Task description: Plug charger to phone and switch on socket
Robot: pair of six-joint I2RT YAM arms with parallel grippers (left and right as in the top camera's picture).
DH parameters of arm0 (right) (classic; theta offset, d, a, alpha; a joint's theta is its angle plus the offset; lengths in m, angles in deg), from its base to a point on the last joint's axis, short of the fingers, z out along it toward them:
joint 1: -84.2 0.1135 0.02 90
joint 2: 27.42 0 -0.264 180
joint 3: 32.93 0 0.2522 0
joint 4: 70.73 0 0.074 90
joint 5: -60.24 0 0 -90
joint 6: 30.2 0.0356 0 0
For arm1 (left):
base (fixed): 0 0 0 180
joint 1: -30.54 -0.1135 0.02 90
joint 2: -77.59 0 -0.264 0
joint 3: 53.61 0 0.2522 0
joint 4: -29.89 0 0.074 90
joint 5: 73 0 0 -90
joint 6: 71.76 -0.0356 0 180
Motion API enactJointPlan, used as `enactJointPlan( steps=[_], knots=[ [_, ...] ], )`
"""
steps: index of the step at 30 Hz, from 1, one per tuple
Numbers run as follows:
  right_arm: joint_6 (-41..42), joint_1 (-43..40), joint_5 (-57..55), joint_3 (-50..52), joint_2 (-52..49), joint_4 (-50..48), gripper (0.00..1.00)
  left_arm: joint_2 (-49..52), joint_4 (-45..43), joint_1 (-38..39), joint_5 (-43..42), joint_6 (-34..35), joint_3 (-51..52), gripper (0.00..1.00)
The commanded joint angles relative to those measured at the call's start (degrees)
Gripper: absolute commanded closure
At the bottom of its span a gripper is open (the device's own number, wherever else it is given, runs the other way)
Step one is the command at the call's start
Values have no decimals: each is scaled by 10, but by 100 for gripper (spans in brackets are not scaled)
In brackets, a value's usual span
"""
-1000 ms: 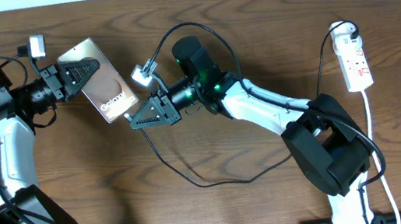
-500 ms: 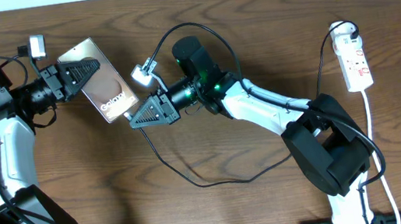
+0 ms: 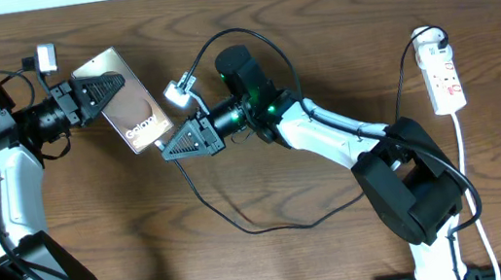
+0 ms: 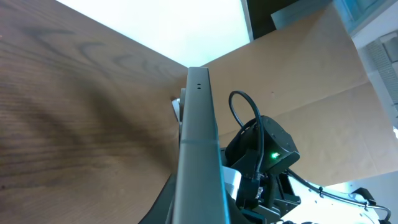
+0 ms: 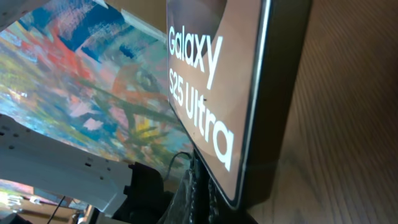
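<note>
The left gripper point(image 3: 95, 93) is clamped on the phone point(image 3: 129, 113), holding it by its upper end so the slab tilts above the wooden table point(image 3: 329, 1). The "Galaxy" lettering faces up and the phone's lower corner points toward the right arm. In the left wrist view the phone point(image 4: 199, 143) is seen edge-on as a thin grey bar. It blocks the centre of the frame, and that gripper's own fingers are cut off at the bottom edge.

The right gripper point(image 3: 170, 151) sits just beside the phone's lower end with its fingers pressed together. The charger point(image 3: 243, 224) runs out from under them, loops across the table and heads back toward the right arm's base. Its connector tip sticks out past the fingers against the phone's lower end, but the overhead view cannot show whether the tip is in the phone's port. The right wrist view does not settle it either. There the phone point(image 5: 211, 74) fills the middle of the frame with "Galaxy S25 Ultra" legible, and below it are only dark, blurred shapes.

The power strip point(image 3: 445, 78) lies well apart at the table's right edge, with a white plug point(image 3: 432, 36) at its far end. Its white cord point(image 3: 467, 168) trails toward the near edge. The red switches are too small to tell their position.
</note>
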Motion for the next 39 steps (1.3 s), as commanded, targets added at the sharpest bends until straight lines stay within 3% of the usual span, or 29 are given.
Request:
enactJointPlan(
  steps=[1, 24, 39],
  knots=[
    [0, 2, 8, -1, -5, -3, 99, -13, -1, 0, -29, -15, -2, 92],
    [9, 1, -16, -1, -5, -5, 99, -13, 0, 0, -29, -17, -2, 93],
    [71, 1, -48, -1, -5, -45, 99, -13, 6, 0, -29, -16, -2, 93]
  ],
)
